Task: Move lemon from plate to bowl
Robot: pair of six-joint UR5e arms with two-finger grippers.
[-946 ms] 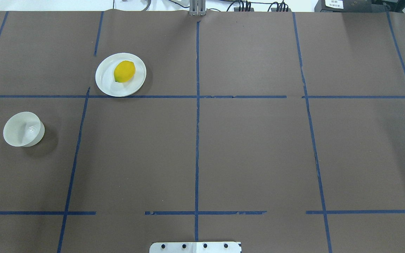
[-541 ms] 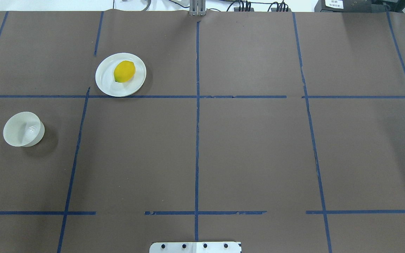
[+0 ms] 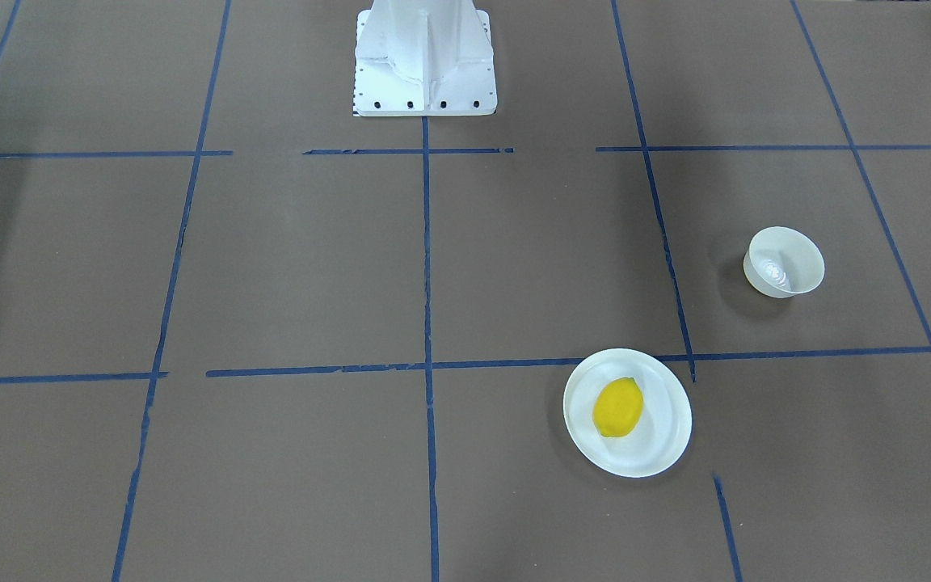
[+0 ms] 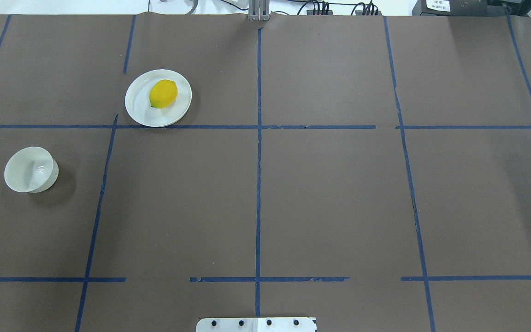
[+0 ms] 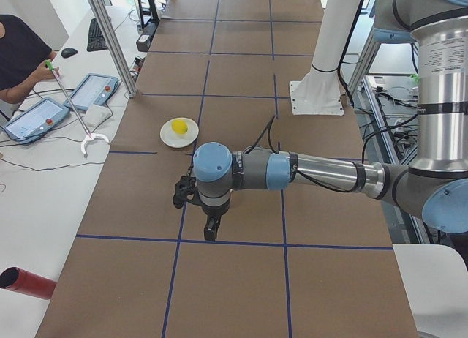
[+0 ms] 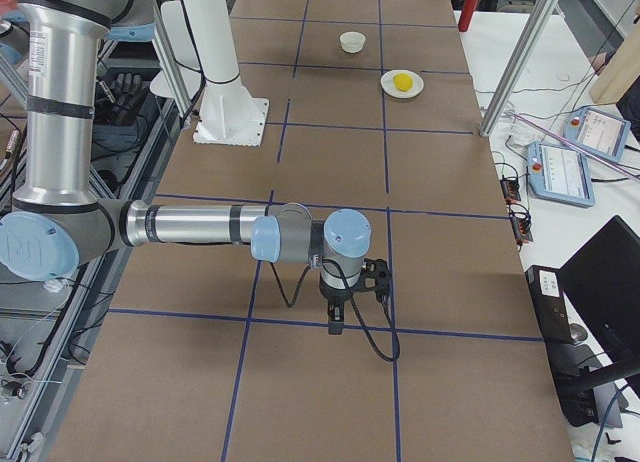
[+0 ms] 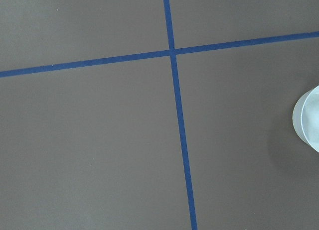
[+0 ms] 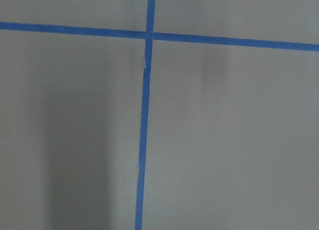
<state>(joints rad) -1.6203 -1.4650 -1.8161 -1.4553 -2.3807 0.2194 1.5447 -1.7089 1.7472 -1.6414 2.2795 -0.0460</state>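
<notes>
The yellow lemon (image 4: 163,93) lies on the white plate (image 4: 141,109) at the far left-centre of the table. The off-white bowl (image 4: 30,169) stands empty, nearer and further left. All three show in the front-facing view: lemon (image 3: 618,407), plate (image 3: 663,432), bowl (image 3: 784,262). The bowl's edge shows in the left wrist view (image 7: 310,120). My left gripper (image 5: 210,228) shows only in the exterior left view, hanging over the brown table short of the plate; I cannot tell whether it is open. My right gripper (image 6: 335,320) shows only in the exterior right view, far from the dishes; cannot tell.
The brown table is marked with blue tape lines (image 4: 258,138). The white robot base (image 3: 423,61) stands at the table's near-middle edge. Tablets (image 5: 91,91), a metal post (image 5: 110,38) and a red cylinder (image 5: 25,283) sit on the side bench, where an operator (image 5: 18,49) sits.
</notes>
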